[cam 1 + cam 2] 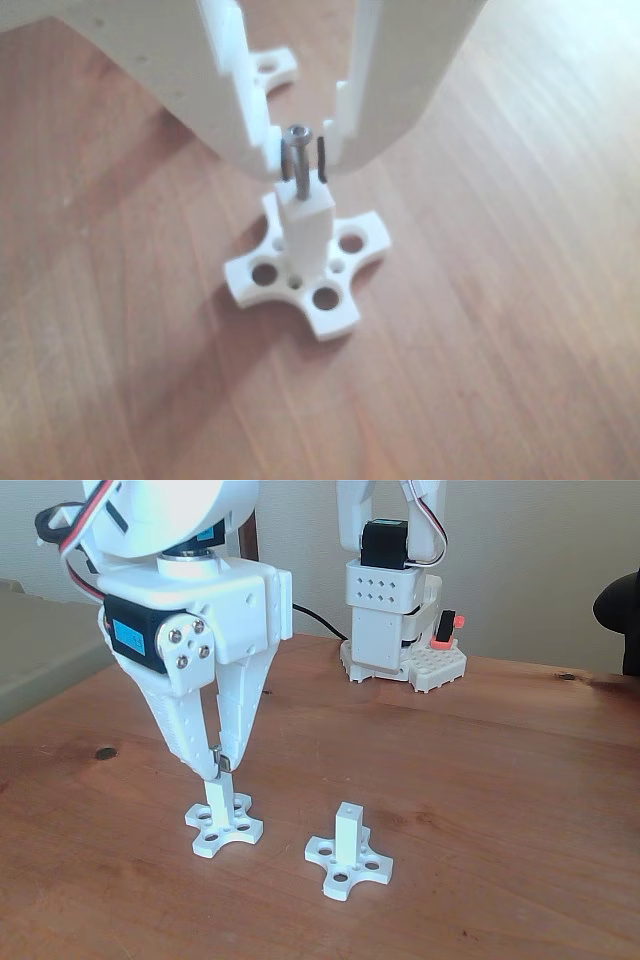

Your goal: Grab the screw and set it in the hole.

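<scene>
Fixed view: the white gripper was seen pointing straight down over the left of two white cross-shaped bases on the wooden table. Its fingertips were closed around the screw, of which only a small dark part could be made out there. The left post stood directly beneath the tips. A second post on its own base stood apart to the right, untouched. A white arm base was noted at the far edge of the table.

Other view: the screw was held upright between the fingertips of the gripper, its shiny round head uppermost and its lower end at the hole in the post's top face. How deep it sat could not be determined. The cross-shaped base rested flat on the wood.
</scene>
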Tool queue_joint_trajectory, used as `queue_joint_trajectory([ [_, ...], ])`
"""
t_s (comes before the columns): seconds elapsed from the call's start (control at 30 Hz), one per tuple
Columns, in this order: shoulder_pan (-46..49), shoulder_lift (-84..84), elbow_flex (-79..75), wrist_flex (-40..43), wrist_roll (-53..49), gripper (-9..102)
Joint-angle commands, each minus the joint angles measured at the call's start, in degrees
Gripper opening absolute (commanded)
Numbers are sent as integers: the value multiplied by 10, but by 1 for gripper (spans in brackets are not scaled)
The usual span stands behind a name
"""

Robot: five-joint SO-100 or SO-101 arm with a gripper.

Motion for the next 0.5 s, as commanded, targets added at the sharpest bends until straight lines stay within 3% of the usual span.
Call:
queue_joint_trajectory([
  [0.0,3,18,-47,-4,-9,2],
  [0.47,7,23,-52,5,-11,2],
])
